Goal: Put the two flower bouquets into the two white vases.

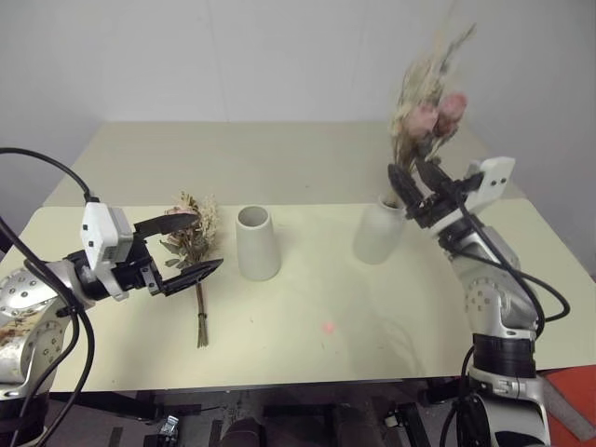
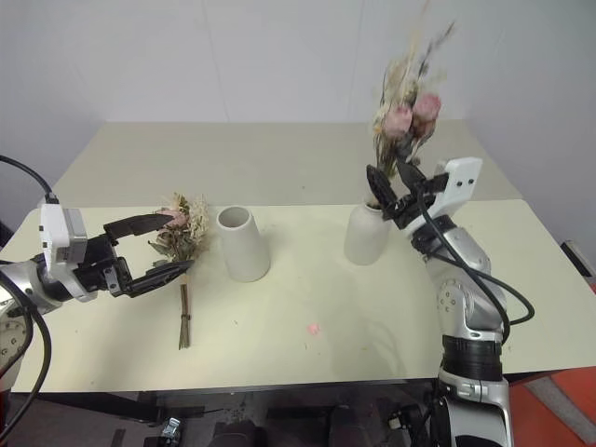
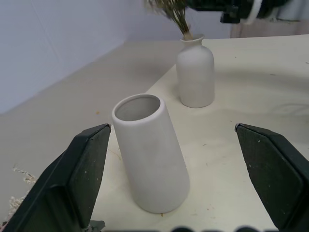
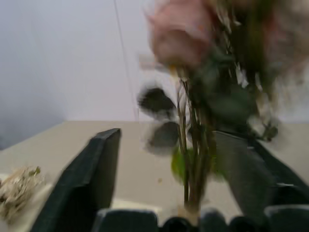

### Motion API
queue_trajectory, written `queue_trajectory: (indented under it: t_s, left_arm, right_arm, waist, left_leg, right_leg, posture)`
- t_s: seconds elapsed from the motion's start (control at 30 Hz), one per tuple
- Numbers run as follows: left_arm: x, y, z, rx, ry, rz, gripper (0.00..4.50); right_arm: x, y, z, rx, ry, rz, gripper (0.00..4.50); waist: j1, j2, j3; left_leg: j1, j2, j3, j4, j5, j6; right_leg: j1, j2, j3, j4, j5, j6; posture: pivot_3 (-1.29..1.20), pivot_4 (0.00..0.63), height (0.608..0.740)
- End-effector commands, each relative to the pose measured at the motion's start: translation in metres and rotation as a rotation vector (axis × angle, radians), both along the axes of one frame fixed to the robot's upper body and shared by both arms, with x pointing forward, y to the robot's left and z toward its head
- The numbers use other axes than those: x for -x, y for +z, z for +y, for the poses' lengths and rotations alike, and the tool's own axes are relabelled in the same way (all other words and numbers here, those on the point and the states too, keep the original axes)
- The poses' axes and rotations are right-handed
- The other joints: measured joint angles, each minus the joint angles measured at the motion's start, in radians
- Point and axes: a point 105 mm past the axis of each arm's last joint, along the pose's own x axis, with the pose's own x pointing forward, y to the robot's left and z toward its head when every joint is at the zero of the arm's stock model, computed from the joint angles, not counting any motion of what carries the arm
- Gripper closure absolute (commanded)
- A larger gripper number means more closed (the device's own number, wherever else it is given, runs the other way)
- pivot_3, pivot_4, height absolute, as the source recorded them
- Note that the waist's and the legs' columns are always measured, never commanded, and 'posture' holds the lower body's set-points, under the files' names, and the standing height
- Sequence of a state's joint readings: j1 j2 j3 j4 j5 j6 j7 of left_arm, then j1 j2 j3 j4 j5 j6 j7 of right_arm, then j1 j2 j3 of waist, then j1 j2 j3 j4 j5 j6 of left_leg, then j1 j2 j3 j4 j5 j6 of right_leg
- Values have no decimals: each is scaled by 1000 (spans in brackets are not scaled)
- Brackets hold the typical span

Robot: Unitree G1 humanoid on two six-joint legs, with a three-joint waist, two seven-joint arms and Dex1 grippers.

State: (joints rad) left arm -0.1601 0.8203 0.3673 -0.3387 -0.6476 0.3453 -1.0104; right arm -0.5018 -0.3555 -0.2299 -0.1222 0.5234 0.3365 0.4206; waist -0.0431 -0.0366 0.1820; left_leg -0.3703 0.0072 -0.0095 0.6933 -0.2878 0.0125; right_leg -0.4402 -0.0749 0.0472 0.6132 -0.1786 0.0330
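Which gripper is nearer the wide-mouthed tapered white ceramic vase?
Left. The left gripper hangs open just beside the wide-mouthed tapered white vase, above the bouquet lying on the table. The right gripper is farther off, at the narrow-necked white vase.

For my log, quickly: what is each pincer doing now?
Left pincer: open, empty, above the dried rose bouquet lying on the table.
Right pincer: open, around the stems of the bouquet in the bottle-shaped white vase.

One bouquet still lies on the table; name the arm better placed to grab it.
Left, probably. The left gripper hangs open right at the lying bouquet, while the right gripper is across the table at the bottle vase.
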Motion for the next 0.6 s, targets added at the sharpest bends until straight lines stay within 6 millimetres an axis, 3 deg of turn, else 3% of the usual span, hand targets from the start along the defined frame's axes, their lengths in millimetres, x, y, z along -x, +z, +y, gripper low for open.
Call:
queue_trajectory:
  t_s: [0.03, 0.1, 0.2, 0.3, 0.37, 0.5, 0.6]
  left_arm:
    - [3, 12, 0, -9, 42, -51, 0]
    - [1, 11, 3, -7, 101, -50, 0]
    - [-8, 8, 8, -34, 326, 40, 0]
    - [-10, 9, 9, -69, 420, 196, 0]
    - [-11, 0, 12, -146, 474, 357, 0]
    - [-28, -21, 30, -136, 703, 574, 0]
    - [-34, -30, 30, -108, 766, 630, 0]
  right_arm:
    - [22, 11, -1, 90, 32, -61, 34]
    - [28, 5, -4, 155, 34, -36, 34]
    - [43, -2, -17, 311, 47, 27, 34]
    - [58, -3, -28, 446, 90, 64, 34]
    - [65, -4, -33, 545, 112, 92, 34]
    - [71, 3, -34, 594, 130, 87, 34]
    - [72, 9, -31, 575, 139, 75, 34]
  waist:
    - [1, 0, 0]
    - [3, 0, 0]
    - [6, 0, 0]
    - [7, 0, 0]
    - [7, -1, 0]
    - [1, 0, 0]
    - [-5, -1, 0]
  left_leg:
    - [0, 0, 0, 0, 0, 0]
    - [0, 0, 0, 0, 0, 0]
    - [0, -1, -1, 0, 0, 0]
    - [1, -1, -1, 1, 0, 0]
    - [1, 0, -3, 1, 0, 0]
    - [4, 0, -3, 1, 0, 0]
    - [5, 0, -4, 1, 0, 0]
  right_leg:
    - [0, 0, 0, 0, 0, 0]
    - [0, 0, 0, 0, 0, 0]
    - [1, -1, 0, -1, 0, 0]
    - [2, 0, 0, 0, -1, 1]
    - [2, 1, -1, 0, -1, 2]
    - [6, 1, -1, -1, -4, 7]
    - [8, 2, -1, -1, -2, 3]
  posture:
    - [0, 150, 740]
    - [0, 150, 740]
    - [0, 150, 740]
    - [0, 150, 740]
    - [0, 150, 740]
    - [0, 150, 740]
    - [0, 150, 740]
